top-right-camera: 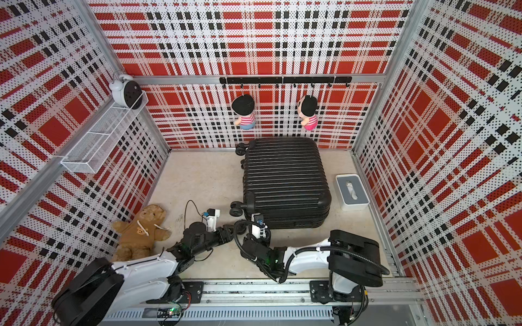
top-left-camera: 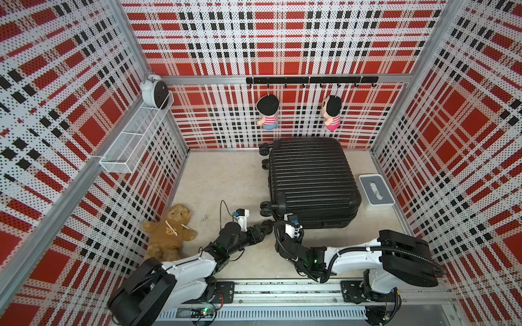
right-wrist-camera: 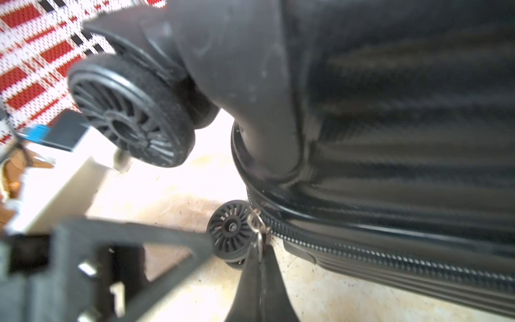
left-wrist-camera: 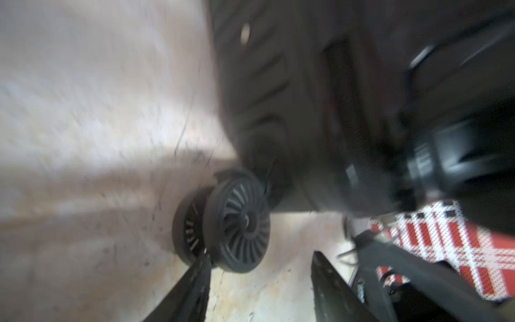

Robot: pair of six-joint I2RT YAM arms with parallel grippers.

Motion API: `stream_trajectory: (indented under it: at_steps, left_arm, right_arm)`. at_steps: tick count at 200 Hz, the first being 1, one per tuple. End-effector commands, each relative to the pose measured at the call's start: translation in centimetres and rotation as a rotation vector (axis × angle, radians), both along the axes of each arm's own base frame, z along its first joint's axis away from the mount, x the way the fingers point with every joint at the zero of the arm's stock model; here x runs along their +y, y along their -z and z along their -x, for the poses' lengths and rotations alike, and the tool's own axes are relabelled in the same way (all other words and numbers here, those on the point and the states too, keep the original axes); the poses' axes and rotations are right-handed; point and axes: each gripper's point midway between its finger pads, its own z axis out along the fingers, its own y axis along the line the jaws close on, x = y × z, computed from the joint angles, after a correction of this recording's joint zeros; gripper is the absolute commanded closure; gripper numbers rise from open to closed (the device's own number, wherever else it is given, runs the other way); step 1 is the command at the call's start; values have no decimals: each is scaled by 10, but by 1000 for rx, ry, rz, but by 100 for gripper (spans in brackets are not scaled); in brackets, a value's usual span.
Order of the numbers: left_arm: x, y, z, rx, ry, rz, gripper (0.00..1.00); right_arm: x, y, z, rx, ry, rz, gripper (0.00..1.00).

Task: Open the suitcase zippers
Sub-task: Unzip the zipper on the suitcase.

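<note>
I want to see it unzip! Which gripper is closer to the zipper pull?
Right. The right gripper pinches the zipper pull; the left gripper is open beside a wheel, away from the pull.

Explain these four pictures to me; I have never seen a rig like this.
Two robot arms work here. Both top views look down from above; the other two come from cameras on each wrist. On the beige tabletop lie a black suitcase, a brown teddy bear and a white-and-grey tissue box. The right end effector is shut on the metal zipper pull at the suitcase's corner. The left end effector is open, holding nothing, beside a caster wheel.
</note>
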Motion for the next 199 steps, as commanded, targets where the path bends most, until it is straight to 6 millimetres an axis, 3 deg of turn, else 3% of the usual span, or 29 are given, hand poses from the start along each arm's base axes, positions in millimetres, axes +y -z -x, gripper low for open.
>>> stream_trajectory:
  at_steps: [1, 16, 32, 57, 89, 122, 149, 199]
  left_arm:
    - [20, -3, -5, 15, -54, -14, 38]
    - [35, -9, -17, -4, -112, -39, 39]
    - [40, 0, -27, 30, -121, -71, 42]
    - [22, 15, -34, 87, -41, -81, 51]
    - [-2, 28, -38, 116, 29, -73, 53]
    - [-33, 41, -23, 151, 120, -58, 60]
    - [-46, 46, -7, 159, 141, -38, 62]
    - [-63, 51, 12, 172, 186, 13, 64]
  right_arm:
    - [4, -19, 7, -6, 3, -109, 100]
    - [4, -20, 8, -8, -2, -111, 100]
    - [5, -20, 8, -11, -6, -108, 100]
    - [6, -20, 8, -12, -14, -101, 100]
    - [6, -21, 9, -8, -20, -88, 100]
    - [3, -18, 10, 1, -14, -71, 100]
    - [4, -18, 11, 1, -15, -64, 100]
    - [27, -27, 19, -37, -65, -41, 100]
